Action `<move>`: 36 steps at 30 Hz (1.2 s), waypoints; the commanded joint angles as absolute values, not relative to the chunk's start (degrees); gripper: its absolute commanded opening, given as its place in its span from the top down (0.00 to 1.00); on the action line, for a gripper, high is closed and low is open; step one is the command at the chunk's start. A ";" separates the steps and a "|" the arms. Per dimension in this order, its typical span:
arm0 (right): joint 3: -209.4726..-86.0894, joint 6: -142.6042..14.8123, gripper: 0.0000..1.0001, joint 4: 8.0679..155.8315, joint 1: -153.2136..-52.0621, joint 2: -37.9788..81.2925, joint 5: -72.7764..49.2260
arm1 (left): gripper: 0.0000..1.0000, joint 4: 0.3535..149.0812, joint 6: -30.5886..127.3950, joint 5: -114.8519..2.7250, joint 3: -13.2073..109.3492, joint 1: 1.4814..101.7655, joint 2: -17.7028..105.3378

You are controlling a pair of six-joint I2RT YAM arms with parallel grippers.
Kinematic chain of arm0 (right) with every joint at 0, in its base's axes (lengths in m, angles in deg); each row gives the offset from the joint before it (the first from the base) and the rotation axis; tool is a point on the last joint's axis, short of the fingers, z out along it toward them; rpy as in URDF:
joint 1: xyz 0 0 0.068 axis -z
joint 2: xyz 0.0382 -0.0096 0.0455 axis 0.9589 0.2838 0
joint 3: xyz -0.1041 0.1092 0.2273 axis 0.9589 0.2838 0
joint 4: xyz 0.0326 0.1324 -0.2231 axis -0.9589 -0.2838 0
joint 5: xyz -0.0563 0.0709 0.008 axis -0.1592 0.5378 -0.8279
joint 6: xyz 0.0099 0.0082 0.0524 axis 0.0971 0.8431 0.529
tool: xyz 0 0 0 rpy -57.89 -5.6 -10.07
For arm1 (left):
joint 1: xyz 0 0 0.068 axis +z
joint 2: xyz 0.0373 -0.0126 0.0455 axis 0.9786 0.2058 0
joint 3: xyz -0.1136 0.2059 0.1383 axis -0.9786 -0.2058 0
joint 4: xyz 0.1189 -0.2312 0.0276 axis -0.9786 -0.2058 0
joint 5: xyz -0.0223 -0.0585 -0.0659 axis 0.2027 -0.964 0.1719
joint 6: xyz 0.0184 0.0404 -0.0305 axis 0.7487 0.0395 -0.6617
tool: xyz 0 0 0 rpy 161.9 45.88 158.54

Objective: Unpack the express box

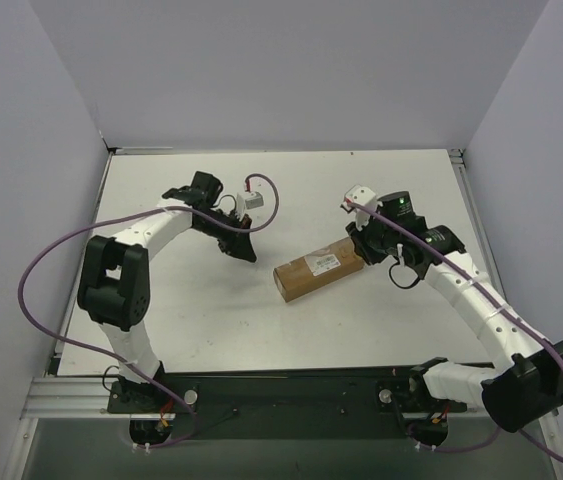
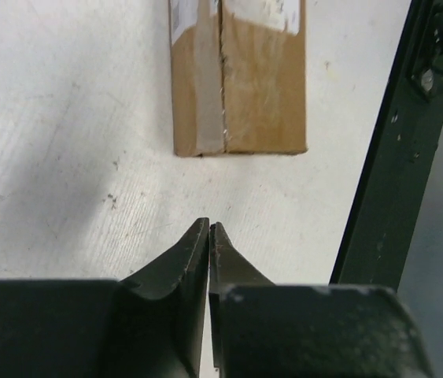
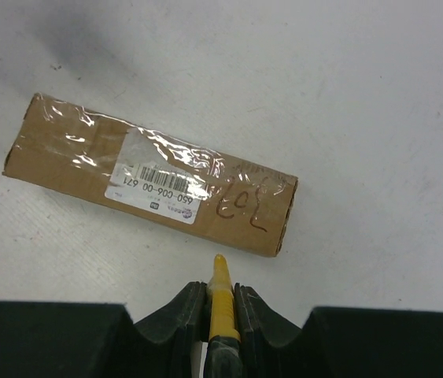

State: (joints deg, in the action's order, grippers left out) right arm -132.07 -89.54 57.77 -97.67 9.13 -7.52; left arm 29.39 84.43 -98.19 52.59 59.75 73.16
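The express box (image 1: 318, 271) is a brown oblong carton with a white label, lying closed on the table's middle. It shows taped in the right wrist view (image 3: 150, 175) and end-on in the left wrist view (image 2: 237, 75). My right gripper (image 3: 221, 298) is shut on the yellow-and-black utility knife (image 3: 221, 303), whose yellow tip points at the box's near long side, just short of it. In the top view the right gripper (image 1: 361, 243) is at the box's right end. My left gripper (image 2: 208, 230) is shut and empty, a short way left of the box (image 1: 241, 247).
The table's dark front rail (image 2: 386, 181) runs along the right of the left wrist view. White walls enclose the table on three sides. Purple cables (image 1: 41, 270) loop off both arms.
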 commanded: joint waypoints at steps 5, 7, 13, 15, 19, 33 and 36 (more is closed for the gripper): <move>-139.12 -82.15 1.00 61.97 -98.56 6.77 -4.04 | 0.54 29.11 76.34 -97.65 69.12 58.52 77.29; -139.73 -79.59 1.00 62.42 -98.65 6.58 -3.25 | 0.49 28.68 73.97 -97.55 72.21 58.70 79.49; -139.73 -85.10 1.00 59.17 -103.56 5.71 -4.47 | 0.47 16.65 78.00 -98.96 88.65 56.42 91.45; -141.22 -88.01 1.00 55.58 -105.75 5.79 -3.86 | 0.44 19.06 75.82 -99.12 88.15 55.71 92.69; -143.34 -90.75 1.00 50.03 -106.21 5.62 -1.49 | 0.41 31.37 72.02 -100.10 80.24 54.48 89.79; -130.25 -91.02 1.00 53.18 -109.73 10.09 -9.89 | 0.75 41.06 61.58 -97.45 52.48 62.47 74.51; -127.87 -92.15 1.00 59.33 -106.48 11.41 -10.54 | 0.97 38.62 62.09 -100.18 47.29 62.57 73.35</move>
State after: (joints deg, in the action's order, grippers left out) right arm -129.90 -91.64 52.52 -109.78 10.05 -5.44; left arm 36.89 63.69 -97.19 52.24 62.07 77.53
